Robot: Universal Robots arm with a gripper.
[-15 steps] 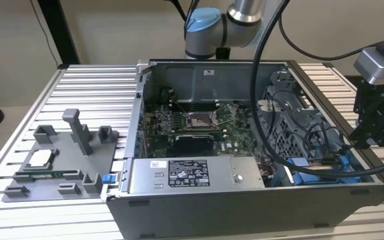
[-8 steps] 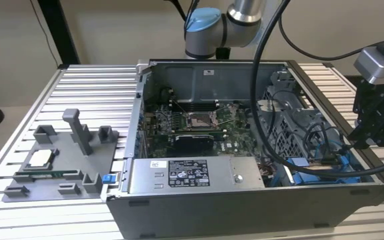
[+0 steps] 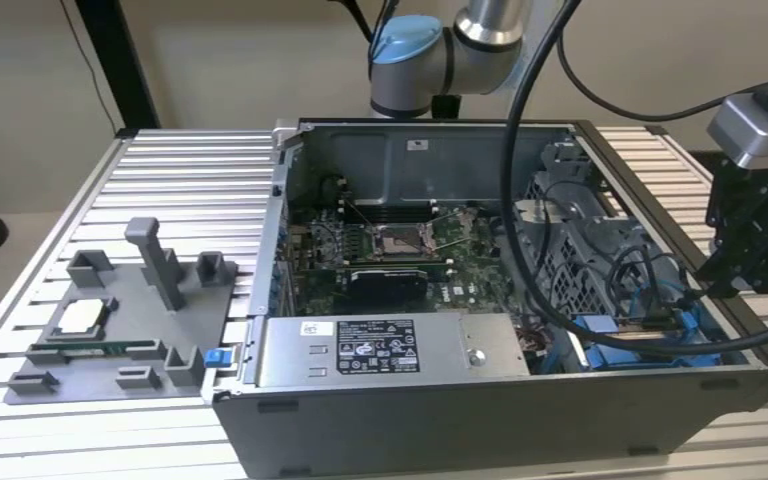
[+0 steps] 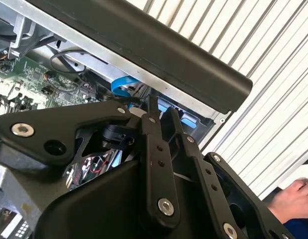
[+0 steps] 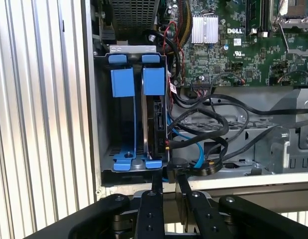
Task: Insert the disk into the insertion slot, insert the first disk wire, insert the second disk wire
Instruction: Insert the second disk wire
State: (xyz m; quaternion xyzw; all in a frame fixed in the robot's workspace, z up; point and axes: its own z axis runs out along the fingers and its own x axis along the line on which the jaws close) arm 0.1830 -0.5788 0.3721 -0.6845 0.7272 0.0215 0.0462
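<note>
Two black fingers (image 5: 156, 185) of the gripper (image 5: 168, 180) stand narrow, closed on a black wire plug (image 5: 177, 164) at the near end of the disk (image 5: 156, 119). The disk sits on edge inside the insertion slot (image 5: 101, 114), between blue rails (image 5: 123, 82). Farther away lies the green motherboard (image 5: 233, 55).

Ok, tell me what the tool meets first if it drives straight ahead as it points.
Probably the black cable plug just ahead of the tool, then the disk in the insertion slot; depth is unclear.
</note>
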